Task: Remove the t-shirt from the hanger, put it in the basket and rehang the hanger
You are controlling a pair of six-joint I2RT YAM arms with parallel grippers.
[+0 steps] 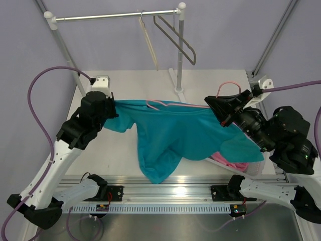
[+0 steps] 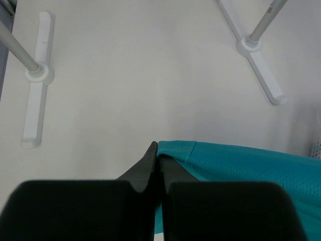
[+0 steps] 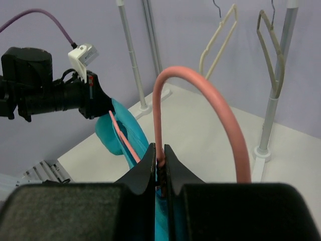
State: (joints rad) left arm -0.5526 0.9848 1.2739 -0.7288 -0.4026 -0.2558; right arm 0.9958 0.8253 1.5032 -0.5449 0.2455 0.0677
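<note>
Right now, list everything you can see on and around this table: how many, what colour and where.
t-shirt: one, teal, stretched above the table between the two arms, on the pink hanger
pink hanger: one, pink, inside the t-shirt's top edge, hook out at the right
cream hanger: one, cream, hanging on the rail
grey hanger: one, grey, on the rail beside the cream one
rail: one, silver with white joints, at the table's back
pink garment: one, pink, near right, partly under the t-shirt
table: one, white
left arm: one, white and black; left fingers shut on the t-shirt's left end
right arm: one, black and white; right fingers shut on the pink hanger below its hook
</note>
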